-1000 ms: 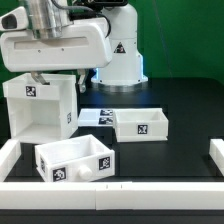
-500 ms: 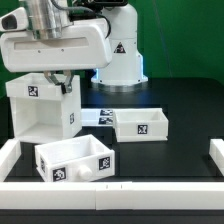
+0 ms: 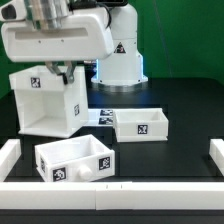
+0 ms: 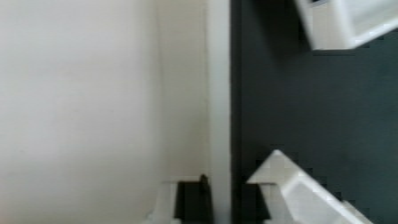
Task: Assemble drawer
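Note:
The large white drawer housing (image 3: 45,105) stands at the exterior view's left, its open side facing the front, slightly tilted. My gripper (image 3: 68,73) is shut on its upper right wall. In the wrist view that wall (image 4: 215,120) runs between my two dark fingertips (image 4: 189,200), with the housing's broad white face (image 4: 89,100) beside it. One open-top tray (image 3: 140,124) sits right of the housing. The second tray (image 3: 72,158), with a round knob (image 3: 102,163), sits in front. Both trays show in the wrist view, one (image 4: 352,22) far and one (image 4: 320,192) near.
The marker board (image 3: 97,116) lies flat between the housing and the right tray. Low white rails edge the table at the front (image 3: 110,190), left (image 3: 8,150) and right (image 3: 216,152). The arm's white base (image 3: 122,50) stands behind.
The housing, held in my gripper, has shifted toward the exterior view's right and slightly up. The two trays have not moved.

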Action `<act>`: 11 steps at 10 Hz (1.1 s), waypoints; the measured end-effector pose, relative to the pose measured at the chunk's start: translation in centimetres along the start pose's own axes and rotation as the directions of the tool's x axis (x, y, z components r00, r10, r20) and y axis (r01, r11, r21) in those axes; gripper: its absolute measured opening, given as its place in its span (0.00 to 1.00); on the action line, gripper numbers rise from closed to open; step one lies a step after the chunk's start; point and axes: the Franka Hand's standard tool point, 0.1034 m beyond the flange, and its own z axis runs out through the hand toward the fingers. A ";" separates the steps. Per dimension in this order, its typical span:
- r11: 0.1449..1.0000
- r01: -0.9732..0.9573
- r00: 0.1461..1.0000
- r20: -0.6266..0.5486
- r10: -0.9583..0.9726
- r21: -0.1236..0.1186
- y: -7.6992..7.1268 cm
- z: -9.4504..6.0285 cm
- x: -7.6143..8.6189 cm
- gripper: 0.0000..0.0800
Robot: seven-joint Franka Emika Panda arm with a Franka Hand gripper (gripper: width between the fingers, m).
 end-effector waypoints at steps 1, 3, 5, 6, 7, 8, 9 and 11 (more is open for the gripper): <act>0.995 -0.099 0.994 0.044 0.099 0.007 -1.4 -1.7 0.2 0.04; 0.980 -0.198 0.977 0.082 0.198 -0.007 -4.4 -3.6 0.6 0.04; 0.946 -0.319 0.942 0.095 0.323 -0.053 -8.1 -4.3 2.1 0.04; 0.918 -0.387 0.915 0.091 0.394 -0.081 -9.8 -4.3 3.1 0.04; 0.892 -0.443 0.890 0.079 0.450 -0.090 -10.7 -4.0 3.8 0.04; 0.866 -0.492 0.863 0.078 0.499 -0.091 -10.6 -3.9 3.7 0.04; 0.863 -0.497 0.860 0.078 0.504 -0.093 -10.6 -3.9 3.7 0.04; 0.882 -0.463 0.879 0.082 0.470 -0.092 -10.6 -3.7 3.7 0.04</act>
